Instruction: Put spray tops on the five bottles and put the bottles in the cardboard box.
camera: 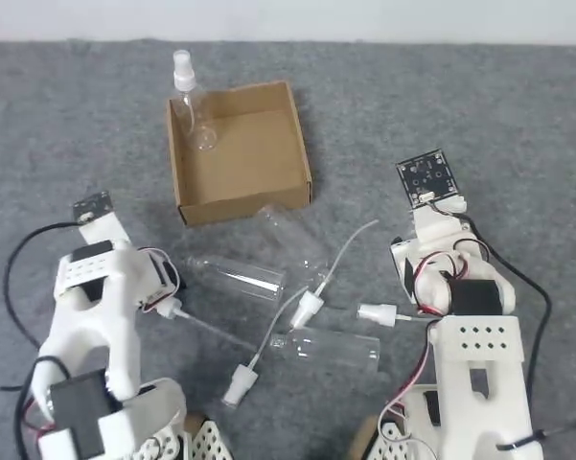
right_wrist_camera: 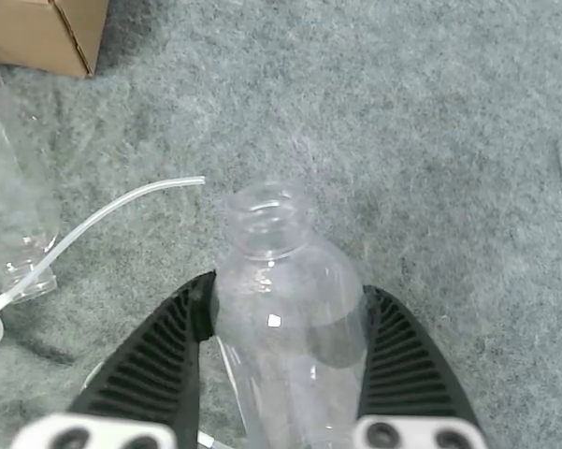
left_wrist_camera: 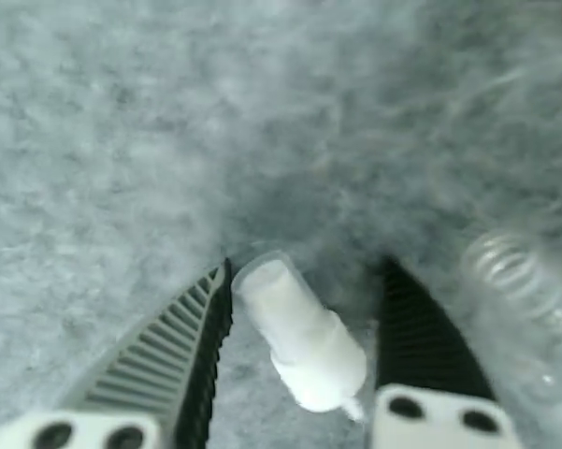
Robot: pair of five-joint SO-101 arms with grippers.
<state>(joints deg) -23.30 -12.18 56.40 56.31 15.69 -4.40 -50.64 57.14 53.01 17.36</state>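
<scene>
Clear plastic bottle [right_wrist_camera: 290, 318], neck uncapped, is clamped btw our right gripper [right_wrist_camera: 288, 288] jaws. Our left gripper [left_wrist_camera: 306, 269] is spread w/ a white spray top [left_wrist_camera: 304, 346] btw its jaws on grey carpet [left_wrist_camera: 122, 140]; cardboard box [camera: 244, 199] sits farther back w/ a capped bottle [camera: 194, 105] at its corner

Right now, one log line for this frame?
left gripper open, straddling spray top | right gripper shut on uncapped bottle | cardboard box holds one capped bottle

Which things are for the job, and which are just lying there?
For the job: cardboard box, capped bottle leaning in it, bottle in the right gripper, loose bottles, loose spray tops, spray top between the left gripper fingers.
Just there: grey carpet, arm wires.
</scene>
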